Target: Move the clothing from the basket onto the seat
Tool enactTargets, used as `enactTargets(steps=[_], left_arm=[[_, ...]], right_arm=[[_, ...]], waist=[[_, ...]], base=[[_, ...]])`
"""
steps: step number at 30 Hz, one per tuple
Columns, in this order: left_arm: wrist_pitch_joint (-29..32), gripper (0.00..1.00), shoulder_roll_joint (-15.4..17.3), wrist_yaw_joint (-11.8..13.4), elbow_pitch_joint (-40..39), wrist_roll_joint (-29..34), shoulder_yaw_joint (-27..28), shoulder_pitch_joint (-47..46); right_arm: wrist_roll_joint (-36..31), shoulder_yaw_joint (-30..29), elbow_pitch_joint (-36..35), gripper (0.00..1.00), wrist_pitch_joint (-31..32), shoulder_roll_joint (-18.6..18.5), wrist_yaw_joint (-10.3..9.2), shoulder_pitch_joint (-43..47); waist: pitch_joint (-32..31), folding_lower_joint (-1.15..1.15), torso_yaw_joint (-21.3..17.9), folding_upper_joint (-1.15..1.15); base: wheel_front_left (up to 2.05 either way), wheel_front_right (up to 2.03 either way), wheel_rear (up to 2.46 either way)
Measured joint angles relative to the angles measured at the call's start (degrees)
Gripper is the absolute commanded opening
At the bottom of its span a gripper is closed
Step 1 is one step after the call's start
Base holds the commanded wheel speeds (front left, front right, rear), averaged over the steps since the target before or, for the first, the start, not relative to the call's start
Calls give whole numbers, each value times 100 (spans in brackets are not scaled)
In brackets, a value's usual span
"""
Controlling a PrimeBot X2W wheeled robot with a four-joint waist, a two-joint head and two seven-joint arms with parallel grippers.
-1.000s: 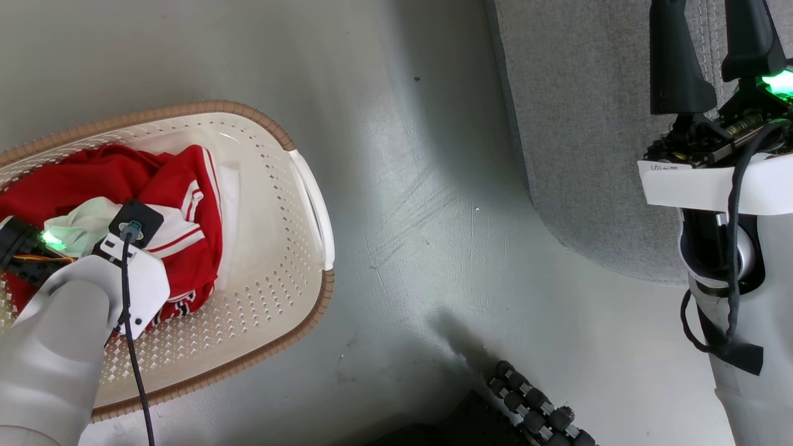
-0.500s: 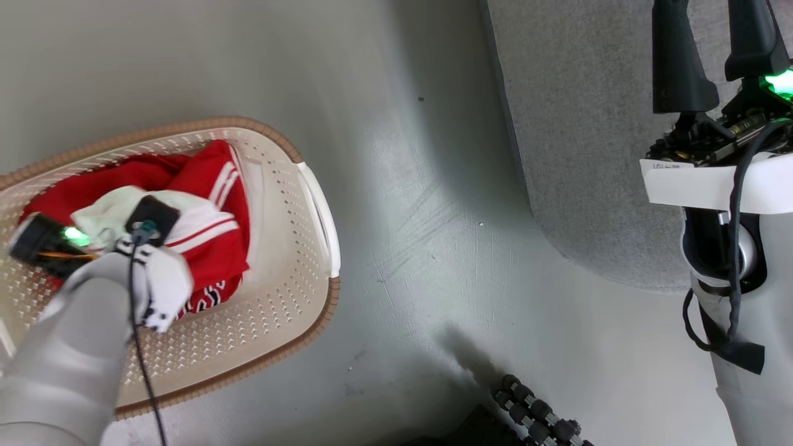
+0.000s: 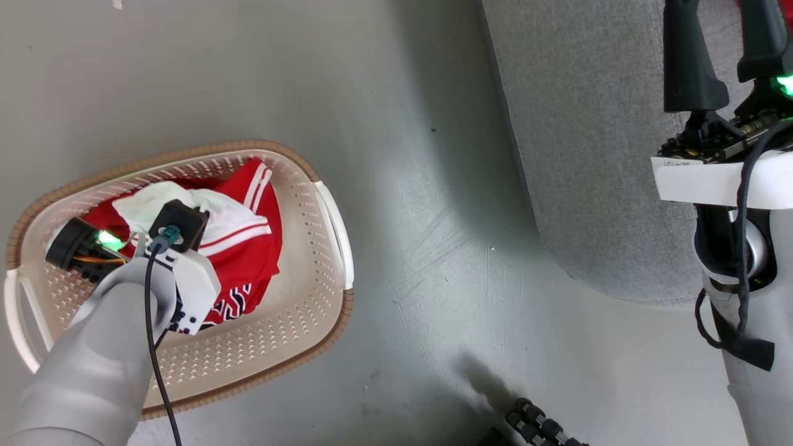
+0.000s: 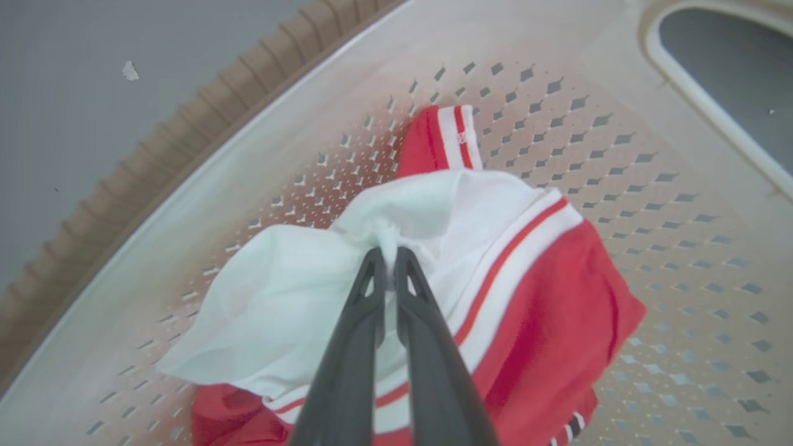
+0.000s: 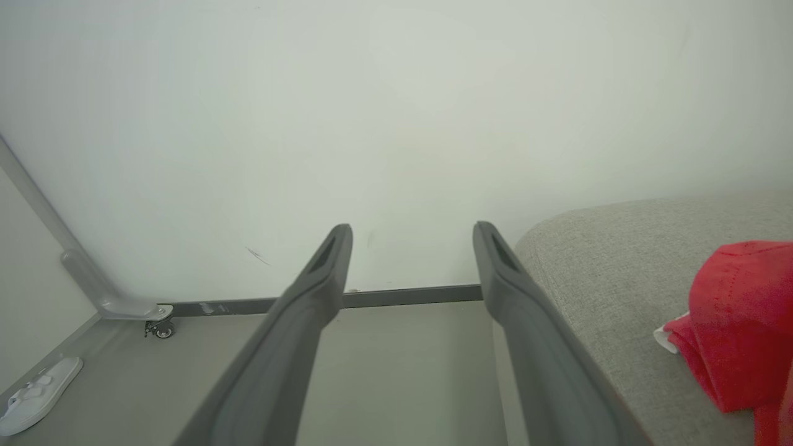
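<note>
Little weight and no stiffness are expected of the clothing (image 3: 263,260), heaped inside the basket (image 3: 291,310); a bunched fold is judged the best hold. One white fold is pinched in the nearly shut left gripper (image 4: 388,263). Well apart from the basket, the right gripper (image 5: 413,229) is spread wide, empty.

Setting: home-like indoor room. Indicators: laundry basket (image 3: 297,297) on smooth grey floor (image 3: 403,93), upholstered seat (image 3: 588,124), white slipper (image 5: 37,393) near plain wall (image 5: 396,124).
</note>
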Motion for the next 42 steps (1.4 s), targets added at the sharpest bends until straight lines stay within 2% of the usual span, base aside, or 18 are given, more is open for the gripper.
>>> enactTargets(steps=[9,18,42], left_arm=[[-43,0,-152,-30,-244,-332,205,314],[-45,0,-285,-49,-1163,-553,326,629],[-45,0,-377,-105,-2861,-914,569,1846]], right_arm=[[-8,-63,68,100,0,-59,0,48],[-9,-71,196,100,0,-141,0,273],[-16,-33,481,100,0,-414,-1,978]], waist=[[-400,0,112,0],[-849,0,245,0],[-2154,0,669,0]], base=[[0,0,0],[0,0,0],[0,0,0]])
